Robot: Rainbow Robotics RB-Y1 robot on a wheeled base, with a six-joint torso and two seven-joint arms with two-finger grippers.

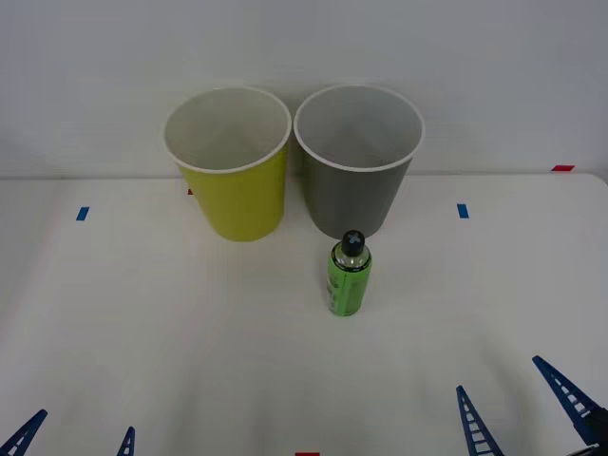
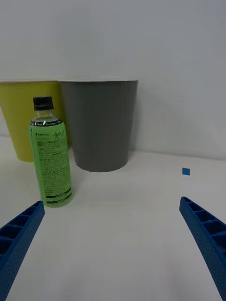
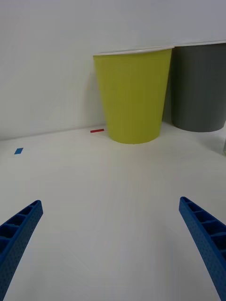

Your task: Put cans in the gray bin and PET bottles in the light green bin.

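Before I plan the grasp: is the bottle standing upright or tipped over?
Upright. The bottle stands on its base on the table, black cap on top, in front of the gray bin.

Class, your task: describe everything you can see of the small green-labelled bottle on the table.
The small clear plastic bottle with the bright green label has a black screw cap, which is on, and small print down the wrap-around label. It stands upright on the white table, in front of the round gray plastic bin and apart from it. Only the table touches it. Both tools are open and well short of it.
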